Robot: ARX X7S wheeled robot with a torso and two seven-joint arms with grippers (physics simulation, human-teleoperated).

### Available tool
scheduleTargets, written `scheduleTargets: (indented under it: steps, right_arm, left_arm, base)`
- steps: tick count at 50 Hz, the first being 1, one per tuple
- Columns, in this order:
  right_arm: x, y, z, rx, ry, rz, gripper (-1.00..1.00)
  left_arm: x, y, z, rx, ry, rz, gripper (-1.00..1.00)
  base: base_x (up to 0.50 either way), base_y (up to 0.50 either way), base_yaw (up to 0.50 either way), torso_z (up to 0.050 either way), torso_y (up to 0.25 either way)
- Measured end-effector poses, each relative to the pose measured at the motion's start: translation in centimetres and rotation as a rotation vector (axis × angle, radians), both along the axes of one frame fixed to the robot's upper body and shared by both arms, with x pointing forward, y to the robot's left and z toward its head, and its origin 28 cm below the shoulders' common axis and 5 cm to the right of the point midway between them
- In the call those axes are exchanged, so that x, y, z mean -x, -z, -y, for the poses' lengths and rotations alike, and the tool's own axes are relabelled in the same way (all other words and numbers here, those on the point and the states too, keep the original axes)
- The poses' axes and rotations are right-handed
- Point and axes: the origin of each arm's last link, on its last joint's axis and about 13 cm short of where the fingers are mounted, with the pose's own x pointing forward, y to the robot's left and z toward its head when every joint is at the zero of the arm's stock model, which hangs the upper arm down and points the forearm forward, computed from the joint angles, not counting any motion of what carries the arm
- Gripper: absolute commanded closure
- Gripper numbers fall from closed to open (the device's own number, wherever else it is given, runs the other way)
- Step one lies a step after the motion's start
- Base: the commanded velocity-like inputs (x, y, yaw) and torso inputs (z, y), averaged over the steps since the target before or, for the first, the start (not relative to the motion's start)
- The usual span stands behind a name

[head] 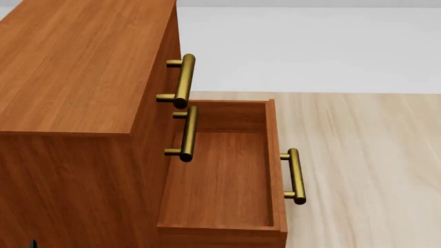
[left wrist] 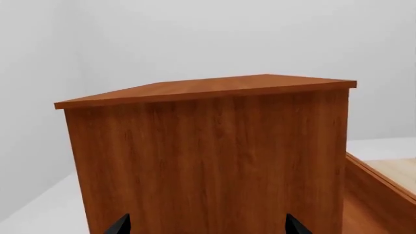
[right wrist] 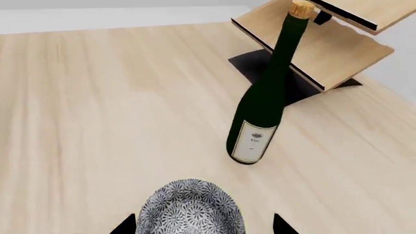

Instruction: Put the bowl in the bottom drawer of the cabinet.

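Reaching for the bowl [right wrist: 190, 207] between spread right gripper [right wrist: 204, 225] jaws, bottom drawer [head: 220, 175] already open; next, closing and lifting.

From the head we look down on the cabinet [head: 76, 62]; left wrist shares it, close; right wrist faces the table [right wrist: 97, 97].

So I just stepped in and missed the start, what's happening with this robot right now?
The reddish-brown wooden cabinet has its bottom drawer pulled open and empty, with the two drawers above shut. The small grey-and-white speckled ceramic bowl sits on the pale wood surface between the right gripper's fingertips, beside an upright dark green bottle and a pale wooden rack. The left gripper faces the cabinet's side, holding nothing. The bowl is not in the drawer yet.
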Motion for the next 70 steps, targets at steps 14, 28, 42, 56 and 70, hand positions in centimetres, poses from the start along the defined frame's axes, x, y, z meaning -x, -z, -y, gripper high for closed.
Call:
scheduleTargets:
  steps: [14,28,42,56,70]
  right_arm:
    - [-1.0,-0.3,2.0,-0.026,0.030,-0.049,-1.00]
    - [-2.4,0.3,3.1,-0.069,0.026,-0.118,-1.00]
    - [-3.5,1.8,4.6,-0.109,0.055,-0.182,-1.00]
    - [-5.1,3.8,5.4,-0.124,0.061,-0.233,-1.00]
    - [-6.4,5.6,6.2,-0.125,0.071,-0.282,-1.00]
  left_arm:
    - [0.1,0.0,0.0,0.008,0.005,0.002,-1.00]
    - [0.0,0.1,0.0,0.009,0.004,-0.001,-1.00]
    - [-0.1,0.3,0.1,0.010,0.004,-0.006,-1.00]
    - [-0.1,0.4,0.2,0.009,0.005,-0.010,-1.00]
    - [-0.1,0.6,0.2,0.006,0.004,-0.014,-1.00]
  base:
    - [0.00,0.00,0.00,0.000,0.000]
    - [0.00,0.00,0.00,0.000,0.000]
    - [0.00,0.00,0.00,0.000,0.000]
    - [0.00,0.00,0.00,0.000,0.000]
    - [0.00,0.00,0.00,0.000,0.000]
